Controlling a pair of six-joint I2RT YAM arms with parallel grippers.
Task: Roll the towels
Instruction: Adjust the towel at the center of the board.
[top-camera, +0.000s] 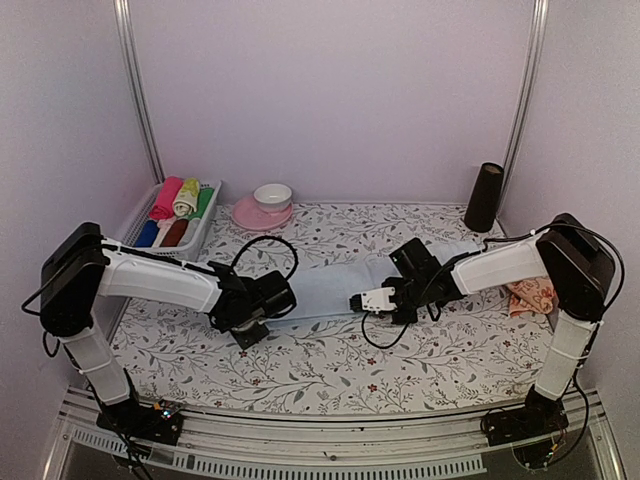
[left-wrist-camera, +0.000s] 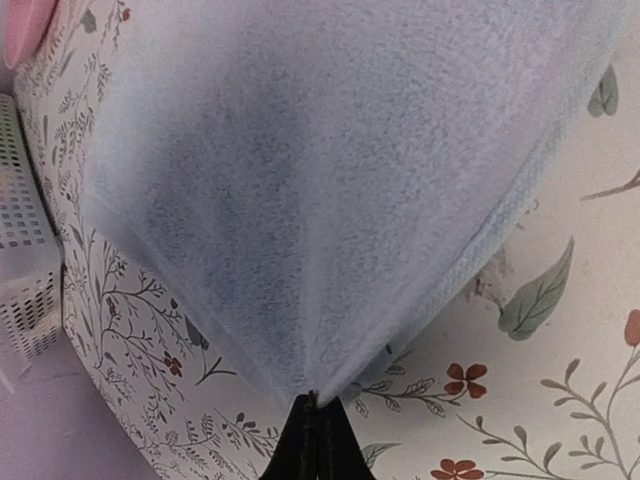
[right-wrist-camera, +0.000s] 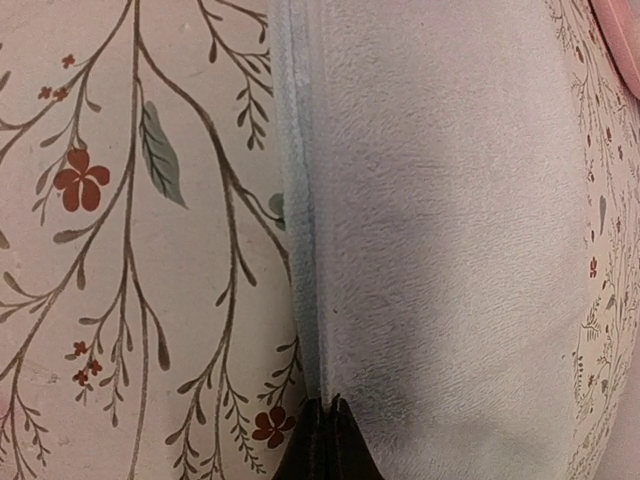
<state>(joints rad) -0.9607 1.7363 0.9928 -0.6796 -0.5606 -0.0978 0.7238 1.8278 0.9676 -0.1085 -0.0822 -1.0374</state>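
Your left claw (left-wrist-camera: 315, 408) is pinched tight on a corner of the blue towel (left-wrist-camera: 320, 180), with the cloth tenting up out of the tips. Your right claw (right-wrist-camera: 328, 408) is clamped just as tight on the same towel, right at its hemmed edge. The towel is spread across the middle of the floral sheet (top-camera: 330, 365), between the two arms. The peach towel (top-camera: 528, 295) sits crumpled near the right edge, partly behind your right arm. Way back there's a basket (top-camera: 130, 228) of rolled cloths, a white bowl (top-camera: 272, 195) on a pink plate (top-camera: 245, 215), and a black cylinder (top-camera: 484, 197) in the far right corner
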